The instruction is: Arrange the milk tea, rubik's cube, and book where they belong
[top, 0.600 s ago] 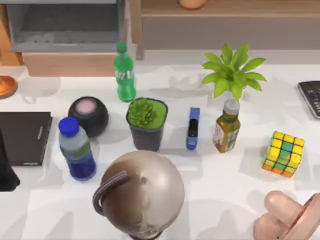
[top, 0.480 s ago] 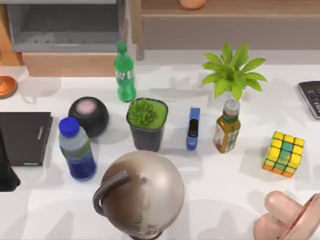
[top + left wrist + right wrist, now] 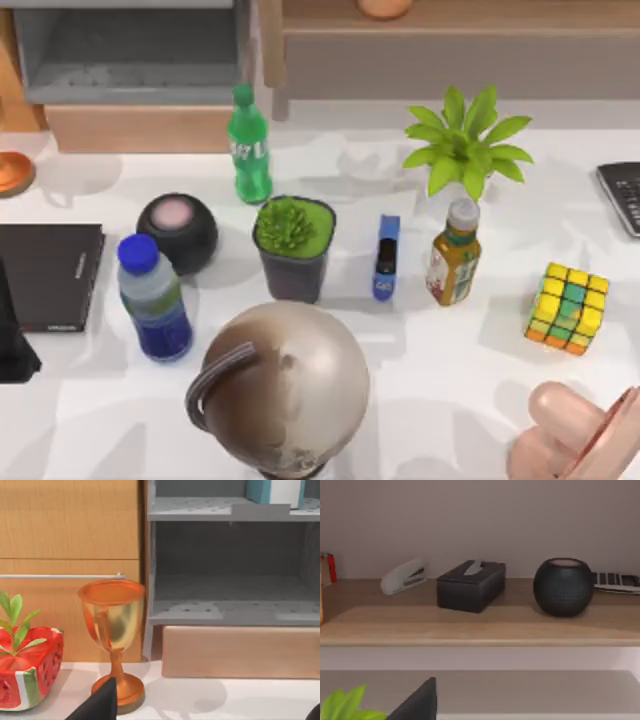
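- White table [image 3: 440, 390] from above: rubik's cube [image 3: 568, 307] sits at the right, nothing moved since a moment ago, so no sorting has begun.
- Left wrist: book [image 3: 275, 491] stands on the grey shelf [image 3: 230, 510]; finger state unclear.
- Right wrist: wooden shelf [image 3: 470, 625]; grip unclear.

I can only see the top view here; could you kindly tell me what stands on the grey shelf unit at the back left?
Observer: The left wrist view shows a teal-blue hardcover book standing on the upper grey shelf; the shelf below it is bare.
Operator: Thank you. And what is the orange disc at my far left edge?
Observer: It is the foot of a shiny orange-gold goblet, standing upright on the white table.
Operator: Is anything beside it?
Observer: Yes, a watermelon-patterned planter with a small green sprig.
Operator: And the wooden ledge at the back right?
Observer: The right wrist view shows a black tissue box there.
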Motion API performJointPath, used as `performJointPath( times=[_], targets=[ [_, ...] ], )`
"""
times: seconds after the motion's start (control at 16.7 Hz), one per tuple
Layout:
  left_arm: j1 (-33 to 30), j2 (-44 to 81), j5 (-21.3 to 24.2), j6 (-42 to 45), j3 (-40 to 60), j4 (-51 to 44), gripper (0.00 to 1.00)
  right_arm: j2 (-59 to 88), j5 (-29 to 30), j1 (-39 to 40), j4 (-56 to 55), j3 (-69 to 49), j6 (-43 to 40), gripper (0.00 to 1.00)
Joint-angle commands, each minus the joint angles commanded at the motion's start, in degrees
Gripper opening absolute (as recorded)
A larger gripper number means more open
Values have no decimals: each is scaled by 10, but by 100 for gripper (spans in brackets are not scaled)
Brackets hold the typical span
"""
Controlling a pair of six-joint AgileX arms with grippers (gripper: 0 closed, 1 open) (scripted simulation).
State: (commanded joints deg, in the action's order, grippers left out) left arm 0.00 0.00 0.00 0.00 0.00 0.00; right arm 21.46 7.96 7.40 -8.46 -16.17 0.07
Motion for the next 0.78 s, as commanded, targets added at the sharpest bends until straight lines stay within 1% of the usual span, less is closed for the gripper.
performJointPath(
  times=[0.78],
  targets=[
    [0, 0, 0, 0, 0, 0, 100, 768, 238, 224, -254, -486, 1, 100]
  ],
)
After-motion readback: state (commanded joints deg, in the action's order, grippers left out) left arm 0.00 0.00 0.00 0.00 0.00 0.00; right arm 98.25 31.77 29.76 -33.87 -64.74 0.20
